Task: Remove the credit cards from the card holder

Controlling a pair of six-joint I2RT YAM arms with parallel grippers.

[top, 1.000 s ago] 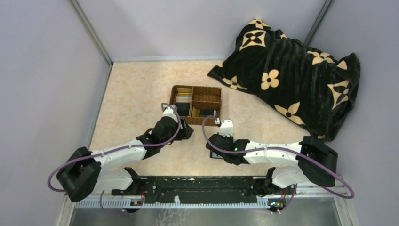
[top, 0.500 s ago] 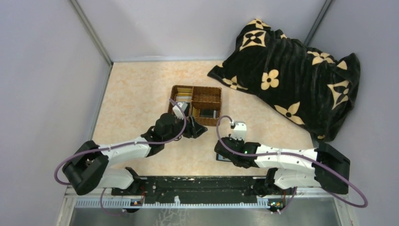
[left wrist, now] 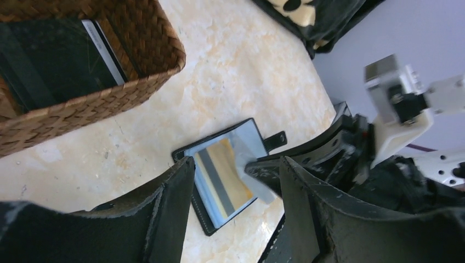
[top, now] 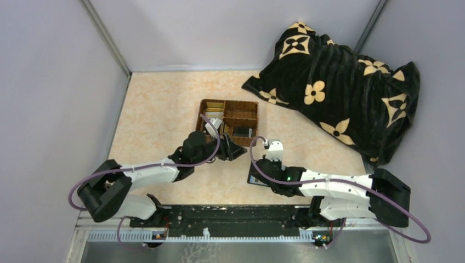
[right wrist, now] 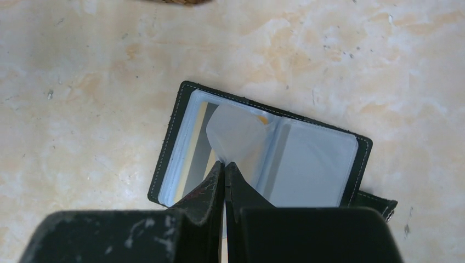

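The left gripper hangs with fingers spread and nothing between them, just off the near wall of the brown wicker divided tray and pointing nearly level toward the black folding card holder, apparently staged to draw a card. That holder lies open on the beige marbled tabletop, near the tray but apart from it, with a gold card with a dark stripe seated in one page. The right gripper has its fingers pressed together on a translucent plastic sleeve, which is raised, in my judgement to expose the card and steady the holder.
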